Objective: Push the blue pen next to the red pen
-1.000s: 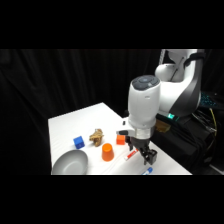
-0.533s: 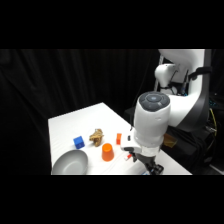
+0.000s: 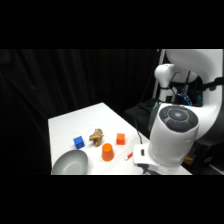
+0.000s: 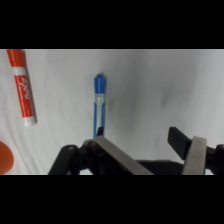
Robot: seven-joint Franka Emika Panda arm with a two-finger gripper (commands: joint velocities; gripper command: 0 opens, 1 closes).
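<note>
Fingers (image 4: 136, 136) fill the bottom of the wrist view, spread wide and gripping nothing: one dark tip sits right against the lower end of the blue pen (image 4: 99, 104), the other tip stands well off on the far side with bare bench (image 4: 150, 85) between them. Blue pen lies flat, blue cap pointing away from the fingers, white body running back toward them. Off to one side, apart from it and roughly parallel, lies the red pen (image 4: 22, 85), red at the far end, white at the near end with writing along it. An orange shape (image 4: 4, 157) pokes in at the frame's lower corner.

Over to the side view: the arm's big white body (image 3: 172, 135) crowds the near right and hides the fingers and the blue pen almost entirely. Just past it, a sliver of the red pen (image 3: 129, 155) shows on the bench (image 3: 80, 120). Near the front edge, a grey bowl (image 3: 70, 163); beside it an orange cup (image 3: 107, 151). Farther back come a blue cube (image 3: 78, 142), a tan object (image 3: 96, 135) and an orange-red cube (image 3: 120, 138), strung in a loose row.
</note>
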